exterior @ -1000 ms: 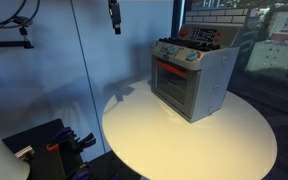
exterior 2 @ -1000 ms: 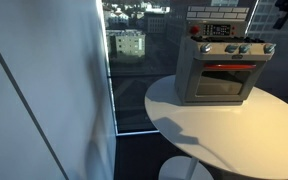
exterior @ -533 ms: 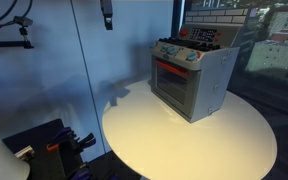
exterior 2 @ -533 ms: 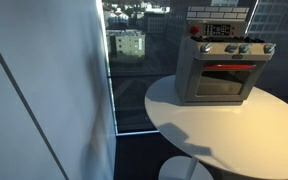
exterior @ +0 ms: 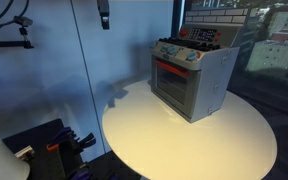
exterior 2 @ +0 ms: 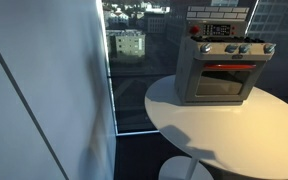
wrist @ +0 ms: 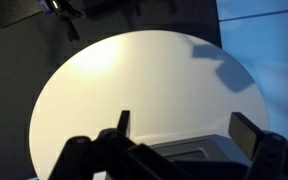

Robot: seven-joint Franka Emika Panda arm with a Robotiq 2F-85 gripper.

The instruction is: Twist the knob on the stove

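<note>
The small silver-grey toy stove point(exterior: 194, 78) with a red-handled glass door stands at the back of a round white table point(exterior: 184, 140); it shows in both exterior views point(exterior 2: 222, 72). A row of small knobs point(exterior 2: 234, 48) runs along its front top edge. My gripper point(exterior: 103, 14) hangs high above the table's edge, well away from the stove. In the wrist view the gripper point(wrist: 187, 128) is open and empty, looking down on the table point(wrist: 134, 80) with the stove top point(wrist: 184, 156) at the bottom edge. The gripper is out of sight in an exterior view.
A brick-patterned panel point(exterior 2: 220, 16) rises behind the stove. Windows point(exterior 2: 129, 45) with a city view lie behind the table. Dark equipment with cables point(exterior: 49, 145) sits on the floor beside the table. A blue-lit wall point(exterior: 44, 70) stands near the arm.
My gripper has drifted a little up and away from the stove, leaving the top corner of one exterior view. The stove has not moved.
</note>
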